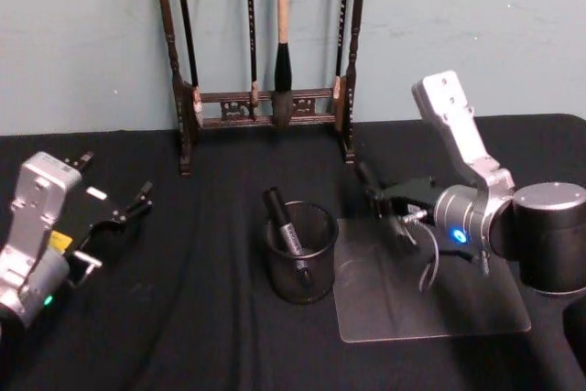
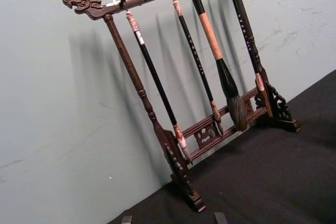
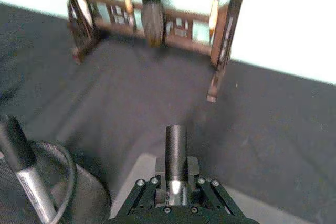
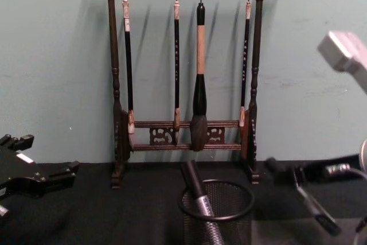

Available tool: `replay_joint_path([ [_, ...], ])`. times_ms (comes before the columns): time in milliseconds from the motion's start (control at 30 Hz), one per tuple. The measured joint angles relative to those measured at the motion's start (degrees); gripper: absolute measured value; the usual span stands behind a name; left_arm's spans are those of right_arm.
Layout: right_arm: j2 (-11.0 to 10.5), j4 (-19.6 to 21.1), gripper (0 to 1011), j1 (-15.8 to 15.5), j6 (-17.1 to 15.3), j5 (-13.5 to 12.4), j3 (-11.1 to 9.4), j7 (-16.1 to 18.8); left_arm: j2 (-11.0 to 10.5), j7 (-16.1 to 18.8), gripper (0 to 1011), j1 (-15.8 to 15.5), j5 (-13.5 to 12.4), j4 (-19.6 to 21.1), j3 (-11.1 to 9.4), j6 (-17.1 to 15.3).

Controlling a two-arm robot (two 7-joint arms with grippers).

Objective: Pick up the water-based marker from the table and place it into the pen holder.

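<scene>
Currently: right gripper [image 1: 383, 195] clamped on water-based marker [image 3: 176, 145], carried at a steep slant above grey patch [image 1: 430, 304] of table [image 1: 201, 327], just right of pen holder [image 1: 302, 267], tip toward brush rack [image 1: 265, 107]. Holder has other pen [image 1: 282, 219] leaning left. Advice: move over rim, tilt marker upright, aim for free right side, release low so the cup doesn't tip. Left gripper [image 1: 124, 212] parked far left, fingers apart.

You had two markers before you, one marker [image 1: 282, 217] and a second marker [image 3: 176, 145]. You had one pen holder [image 1: 319, 283], one brush rack [image 4: 155, 124] carrying four brushes [image 4: 199, 78], and one table [image 1: 183, 318] with one pale patch [image 1: 439, 304].
</scene>
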State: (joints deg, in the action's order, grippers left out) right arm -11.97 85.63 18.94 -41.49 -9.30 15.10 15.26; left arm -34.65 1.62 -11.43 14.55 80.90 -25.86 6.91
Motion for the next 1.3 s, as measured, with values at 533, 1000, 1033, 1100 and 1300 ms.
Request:
replay_joint_path([
  [533, 0.8, 1.0, 239, 2.3, 10.6, -4.5, -0.1, 5.2, 0.0, 0.0, 1009, 0.0, 0.0, 0.0, 0.0, 0.0],
  [1000, 2.0, -2.5, 239, 4.7, 17.2, -6.4, 5.5, 9.6, 0.0, 0.0, 1009, 0.0, 0.0, 0.0, 0.0, 0.0],
  [1033, 2.3, -3.7, 239, 5.3, 18.3, -6.5, 6.7, 10.2, 0.0, 0.0, 1009, 0.0, 0.0, 0.0, 0.0, 0.0],
  [1100, 2.4, -4.1, 239, 5.5, 18.6, -6.6, 7.0, 10.4, 0.0, 0.0, 1009, 0.0, 0.0, 0.0, 0.0, 0.0],
  [1300, 2.7, -6.6, 239, 6.6, 20.2, -7.0, 8.9, 10.9, 0.0, 0.0, 1009, 0.0, 0.0, 0.0, 0.0, 0.0],
])
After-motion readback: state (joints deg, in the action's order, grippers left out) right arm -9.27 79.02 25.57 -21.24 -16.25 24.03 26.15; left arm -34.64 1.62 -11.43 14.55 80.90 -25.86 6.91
